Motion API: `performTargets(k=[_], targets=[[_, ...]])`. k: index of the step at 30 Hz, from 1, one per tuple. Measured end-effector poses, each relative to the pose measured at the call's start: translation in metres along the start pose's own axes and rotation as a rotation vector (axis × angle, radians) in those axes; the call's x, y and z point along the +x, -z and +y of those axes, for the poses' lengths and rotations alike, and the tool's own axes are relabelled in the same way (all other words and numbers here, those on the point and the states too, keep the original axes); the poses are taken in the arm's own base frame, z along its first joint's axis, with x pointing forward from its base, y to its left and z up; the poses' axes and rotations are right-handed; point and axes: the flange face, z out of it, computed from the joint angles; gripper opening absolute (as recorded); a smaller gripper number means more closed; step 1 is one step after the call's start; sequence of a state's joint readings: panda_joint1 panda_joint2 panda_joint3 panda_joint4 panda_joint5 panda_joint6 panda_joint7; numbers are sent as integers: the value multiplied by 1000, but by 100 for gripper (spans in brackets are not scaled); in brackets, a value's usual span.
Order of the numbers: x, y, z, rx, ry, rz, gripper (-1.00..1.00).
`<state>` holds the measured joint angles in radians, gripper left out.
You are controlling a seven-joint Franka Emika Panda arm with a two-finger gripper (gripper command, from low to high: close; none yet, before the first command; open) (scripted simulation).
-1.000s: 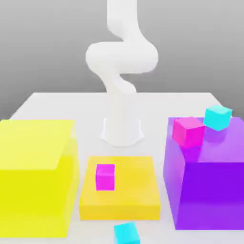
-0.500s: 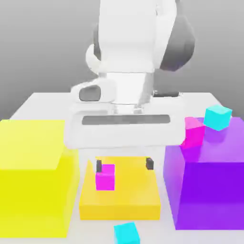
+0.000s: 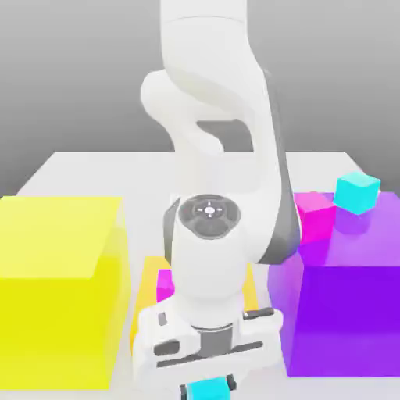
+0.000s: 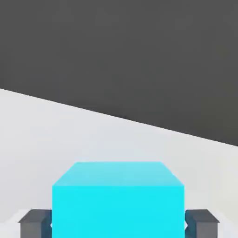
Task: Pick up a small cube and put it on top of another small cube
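- Gripping a small plain cyan cube (image 3: 208, 390), the white gripper (image 3: 208, 387) of the robot arm (image 3: 211, 86) points downward at the near edge of the exterior view
- The gripper is shut on this cube, its two dark fingers (image 4: 35, 225) pressed to opposite sides, spread only as far as the cube's width
- The held cube is in front of the low orange block, between the big yellow block and the big purple block as the exterior view looks across; whether its underside touches the pale counter (image 3: 94, 176) cannot be told
- In the hand view, the cube's top and one flat side show between the fingers, with a pale surface beyond and a dark area past its slanting edge
- A small plain magenta cube (image 3: 164, 284) rests on the low, flat orange block (image 3: 146, 305), partly hidden behind the arm
- A small magenta-pink cube (image 3: 316, 217) sits on the big purple block (image 3: 344, 328), close to that block's side on the exterior view's left, and the arm covers part of it too
- A second cyan cube (image 3: 357, 193) is also on the purple block, farther back and nearer the exterior view's right than the magenta-pink one
- The big yellow block (image 3: 51, 312) stands at the exterior view's left, the purple one at the exterior view's right, with the orange block between them
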<state>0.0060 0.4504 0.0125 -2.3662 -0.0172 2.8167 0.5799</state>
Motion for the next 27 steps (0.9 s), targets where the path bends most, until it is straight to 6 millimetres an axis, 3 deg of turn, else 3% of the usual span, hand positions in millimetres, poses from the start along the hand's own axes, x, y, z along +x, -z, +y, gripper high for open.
performTargets(k=[3,7,10,13,18,23,27], targets=[[0,-2,0,0,0,0,-100],[0,43,0,0,0,-1,-100],[18,67,34,14,-80,-6,-100],[13,107,25,39,-25,0,-100],[-35,177,-28,77,215,0,-100],[-87,244,-55,122,433,-3,-100],[-154,275,-84,105,694,-11,-100]])
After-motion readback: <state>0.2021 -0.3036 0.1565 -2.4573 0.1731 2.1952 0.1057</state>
